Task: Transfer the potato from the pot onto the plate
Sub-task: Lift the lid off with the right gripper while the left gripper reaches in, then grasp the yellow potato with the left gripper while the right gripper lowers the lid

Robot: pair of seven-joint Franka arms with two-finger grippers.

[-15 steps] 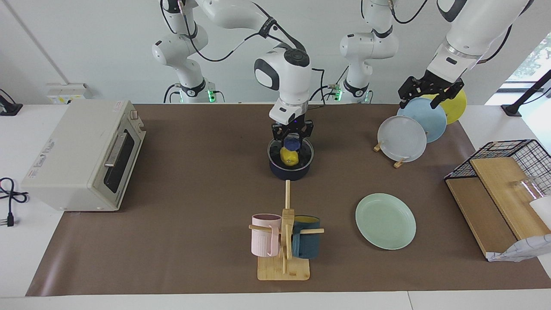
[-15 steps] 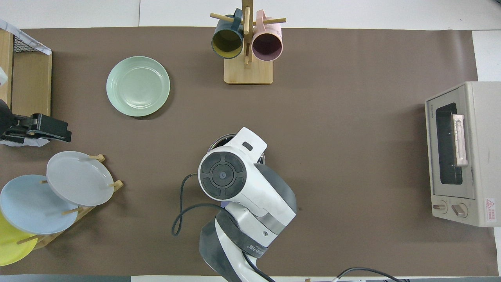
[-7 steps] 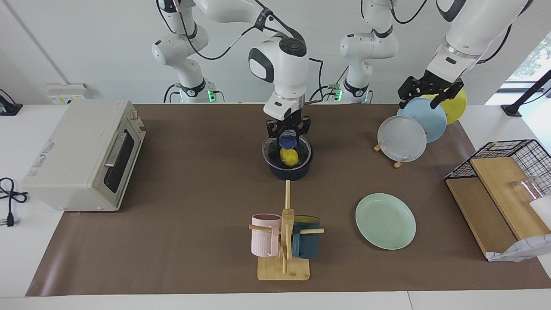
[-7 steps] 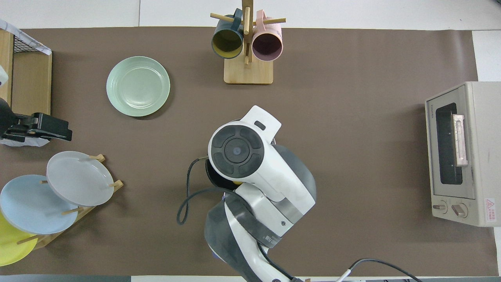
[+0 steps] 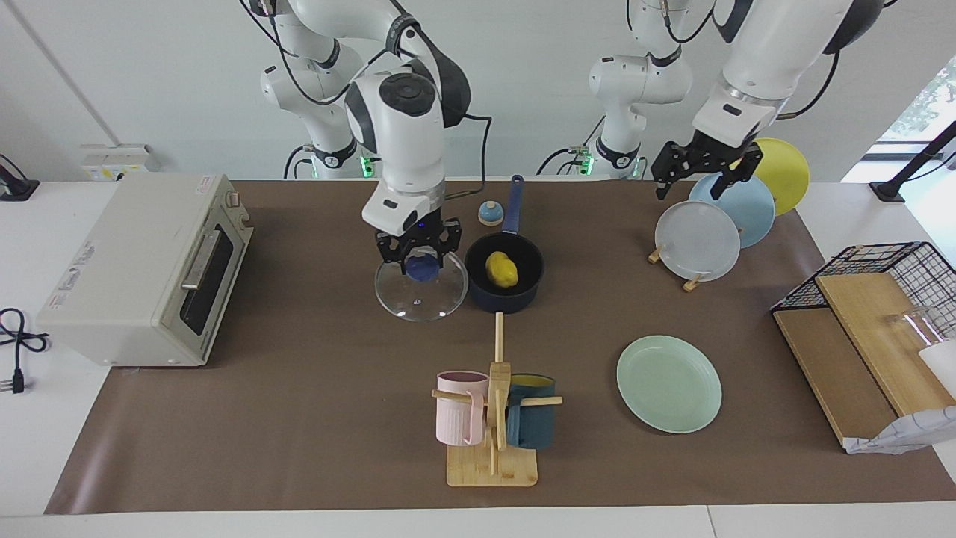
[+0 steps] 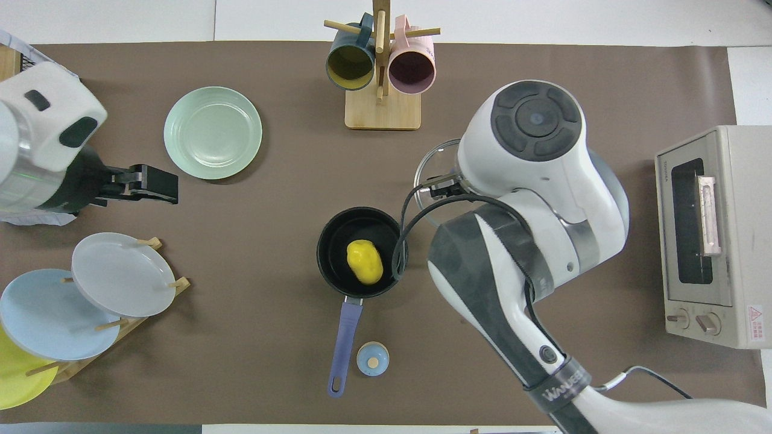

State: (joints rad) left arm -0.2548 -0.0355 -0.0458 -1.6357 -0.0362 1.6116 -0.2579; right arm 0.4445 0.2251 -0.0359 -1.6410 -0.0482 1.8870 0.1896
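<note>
the pot (image 5: 504,282) sat near the middle of the brown mat (image 5: 299,418), and everything else is placed from it. the potato (image 5: 501,270) lay inside the pot on its black floor, plainly in view. the pot's long blue handle (image 6: 343,346) pointed toward the robots, and a small blue knob-like piece (image 6: 373,358) sat on the mat just beside that handle.

the right gripper (image 5: 418,254) hung just beside the pot, toward the right arm's end of the table. its fingers were closed on the blue knob (image 5: 422,264) of the glass lid (image 5: 420,291), which hung tilted under the gripper with its rim close to the pot's wall; whether the two touched cannot be told. in the overhead view the arm hid most of the lid.

the plate (image 5: 668,383) lay flat on the mat, farther from the robots than the pot and toward the left arm's end, well apart from it.

the left gripper (image 5: 698,168) hovered with its jaws spread wide and nothing between them, over the mat between the plate and the rack of upright plates (image 5: 709,224) well off toward the left arm's end from the pot.

a mug stand (image 5: 493,418) stood farther from the robots than the pot, and a toaster oven (image 5: 142,269) sat well apart toward the right arm's end.
</note>
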